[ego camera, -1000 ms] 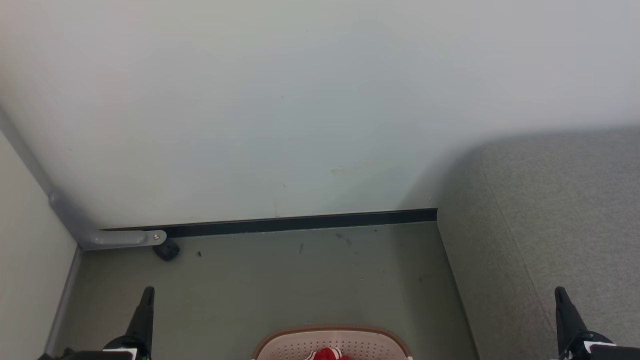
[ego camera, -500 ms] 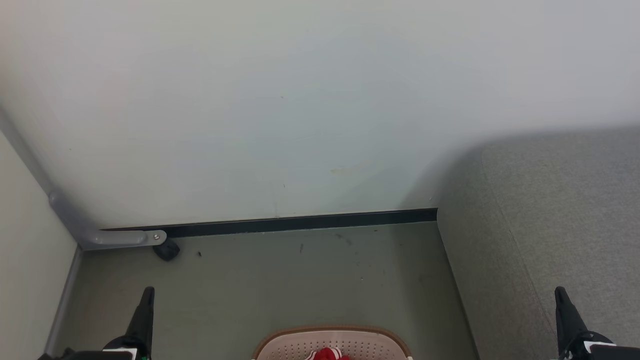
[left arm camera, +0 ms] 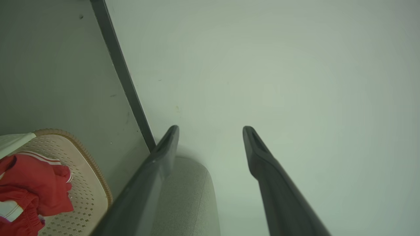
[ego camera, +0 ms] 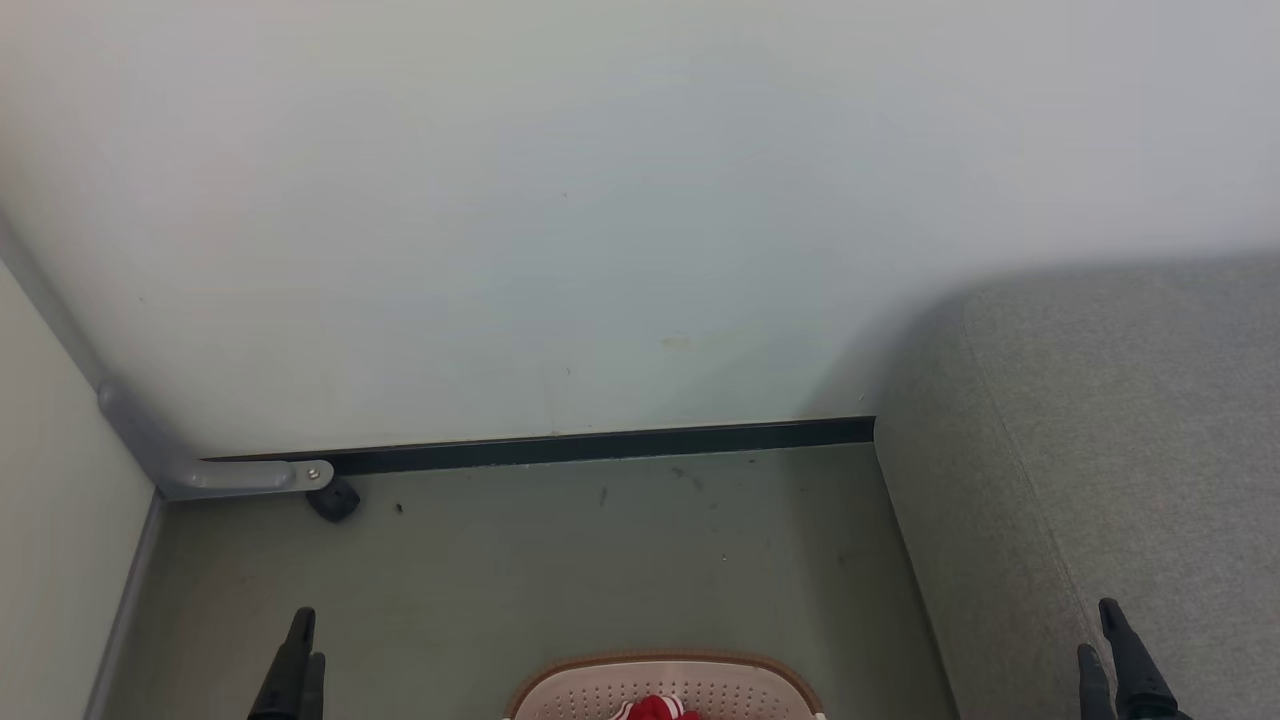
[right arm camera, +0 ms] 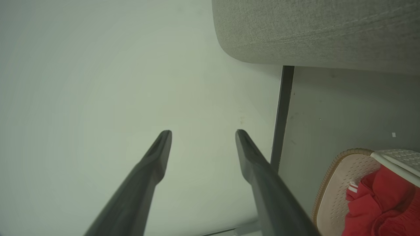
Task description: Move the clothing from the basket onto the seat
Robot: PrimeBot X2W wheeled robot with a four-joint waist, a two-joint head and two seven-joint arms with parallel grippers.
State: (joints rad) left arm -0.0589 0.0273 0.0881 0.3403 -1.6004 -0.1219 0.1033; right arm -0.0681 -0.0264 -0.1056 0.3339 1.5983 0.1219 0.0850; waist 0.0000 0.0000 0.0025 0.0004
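In the head view the bottom edge cuts off the basket point(ego camera: 600, 692) past its far end, leaving a scrap of the clothing point(ego camera: 655, 709). It crops the left gripper point(ego camera: 308, 640) and right gripper point(ego camera: 1095, 628) to finger ends; the seat point(ego camera: 1120, 450) runs off rightward.

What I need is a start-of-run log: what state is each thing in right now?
left gripper: open, holding nothing, pointing toward the wall.
right gripper: open, holding nothing, pointing toward the wall.
clothing: bunched up inside the basket, not gripped.
basket: upright on the floor between the two grippers, holding the clothing.
seat: no clothing on the part in view.
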